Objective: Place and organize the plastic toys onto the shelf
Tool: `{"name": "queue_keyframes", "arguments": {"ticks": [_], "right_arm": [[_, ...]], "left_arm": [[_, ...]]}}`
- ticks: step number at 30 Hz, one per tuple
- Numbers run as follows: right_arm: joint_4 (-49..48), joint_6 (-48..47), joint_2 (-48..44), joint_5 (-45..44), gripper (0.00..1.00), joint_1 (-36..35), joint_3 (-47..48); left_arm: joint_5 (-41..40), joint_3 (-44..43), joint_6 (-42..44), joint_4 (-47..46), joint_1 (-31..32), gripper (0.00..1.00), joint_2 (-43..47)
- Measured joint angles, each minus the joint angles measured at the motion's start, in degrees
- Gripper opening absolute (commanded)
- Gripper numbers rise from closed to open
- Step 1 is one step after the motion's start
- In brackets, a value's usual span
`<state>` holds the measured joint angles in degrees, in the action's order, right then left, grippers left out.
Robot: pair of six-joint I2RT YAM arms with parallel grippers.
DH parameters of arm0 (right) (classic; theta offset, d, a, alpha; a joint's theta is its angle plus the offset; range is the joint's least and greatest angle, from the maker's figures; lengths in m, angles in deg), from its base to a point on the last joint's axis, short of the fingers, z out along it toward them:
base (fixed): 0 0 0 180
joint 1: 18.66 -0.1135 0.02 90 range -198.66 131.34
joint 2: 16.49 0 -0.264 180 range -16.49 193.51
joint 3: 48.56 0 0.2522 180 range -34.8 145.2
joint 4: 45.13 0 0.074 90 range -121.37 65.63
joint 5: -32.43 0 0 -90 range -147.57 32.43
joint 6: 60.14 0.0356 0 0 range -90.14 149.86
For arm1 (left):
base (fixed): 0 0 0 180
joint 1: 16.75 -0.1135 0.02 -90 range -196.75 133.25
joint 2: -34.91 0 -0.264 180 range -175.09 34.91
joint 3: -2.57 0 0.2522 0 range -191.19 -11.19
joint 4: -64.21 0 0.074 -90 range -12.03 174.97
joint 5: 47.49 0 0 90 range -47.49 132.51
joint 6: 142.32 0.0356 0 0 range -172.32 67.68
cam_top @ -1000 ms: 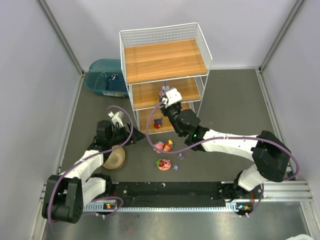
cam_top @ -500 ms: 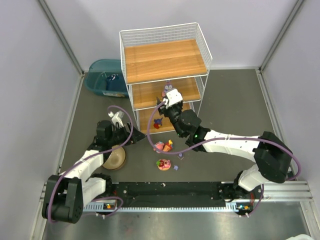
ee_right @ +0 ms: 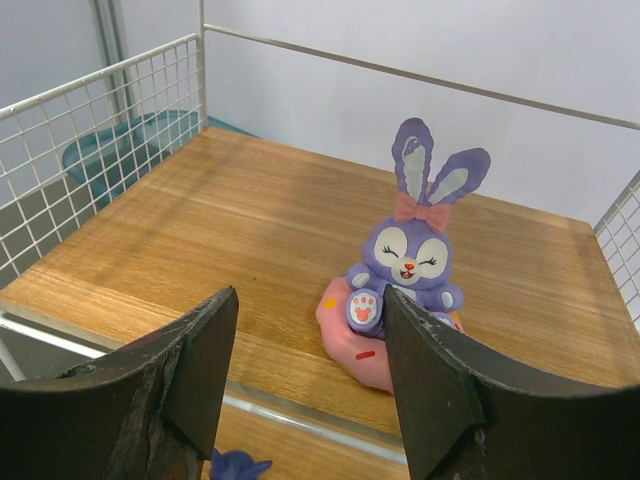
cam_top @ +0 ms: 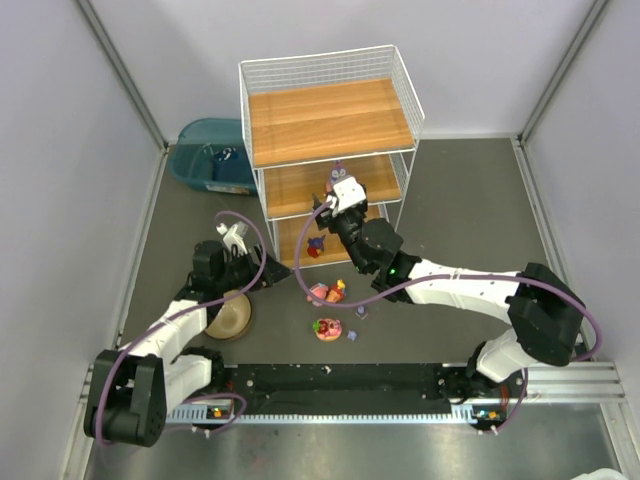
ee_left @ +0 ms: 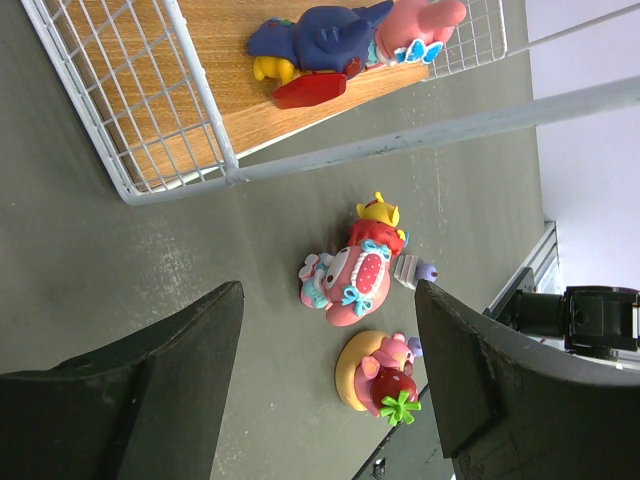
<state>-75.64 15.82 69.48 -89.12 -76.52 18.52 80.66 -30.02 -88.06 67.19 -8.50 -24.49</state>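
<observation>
The shelf stands at the back. The purple-eared bunny sits on its pink ring on the middle board. My right gripper is open and empty at that board's front edge, just short of the bunny. A blue toy and a pink toy lie on the bottom board. On the floor lie a pink figurine, a small yellow one and a yellow disc with a strawberry. My left gripper is open and empty, left of them.
A teal bin stands left of the shelf. A tan bowl lies under my left arm. A tiny purple piece lies right of the floor toys. Grey walls close in both sides.
My right gripper is still at the front edge of the middle tier, and the bunny now stands free ahead of it. The left arm has not moved.
</observation>
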Motion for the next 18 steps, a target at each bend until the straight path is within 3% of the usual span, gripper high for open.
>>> {"name": "queue_keyframes", "arguments": {"ticks": [18], "right_arm": [[2.4, 0.2, -1.7, 0.7, 0.7, 0.7, 0.0]], "left_arm": [[0.0, 0.0, -0.1, 0.0, 0.0, 0.75, 0.0]]}}
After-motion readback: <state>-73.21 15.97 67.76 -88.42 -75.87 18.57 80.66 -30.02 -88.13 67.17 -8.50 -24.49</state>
